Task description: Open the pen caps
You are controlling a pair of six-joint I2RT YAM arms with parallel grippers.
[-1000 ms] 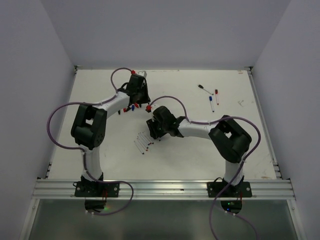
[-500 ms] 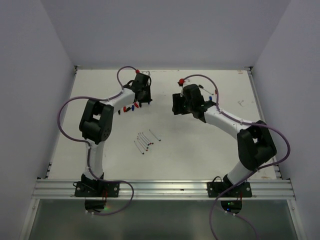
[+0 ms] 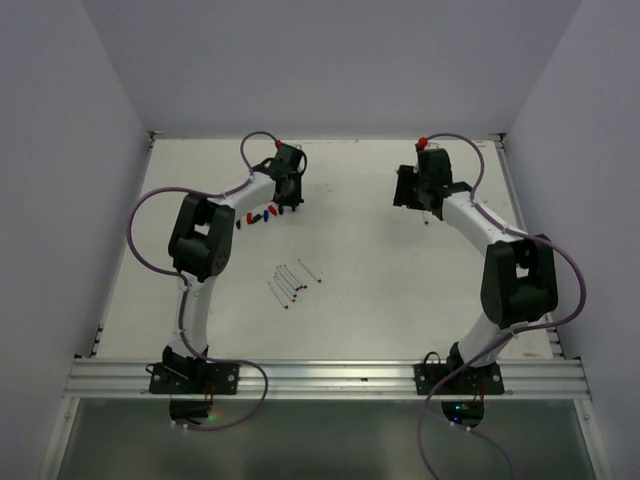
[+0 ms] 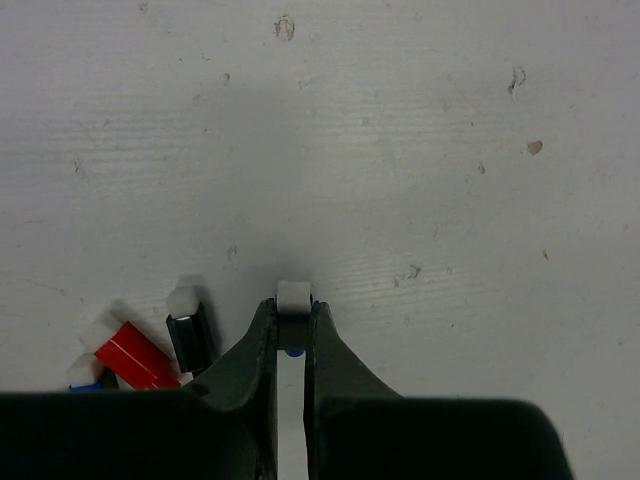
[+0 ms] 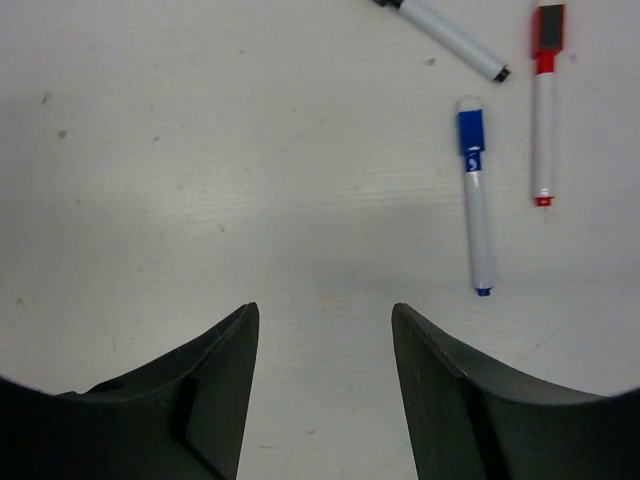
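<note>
While the left gripper pinches a blue pen cap tight between its fingertips, a red cap and a black cap lie loose just beside it on the table. The right gripper stands wide, holding nothing, with open tabletop between its jaws. Three capped pens lie ahead of it towards the far right edge: the black pen, the blue pen and the red pen. About five uncapped barrels lie mid-table.

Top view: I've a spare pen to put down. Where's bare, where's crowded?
Bare: the middle between left gripper and right gripper, and right of the uncapped pens. Crowded: loose caps by the left gripper, capped pens ahead of the right.
</note>
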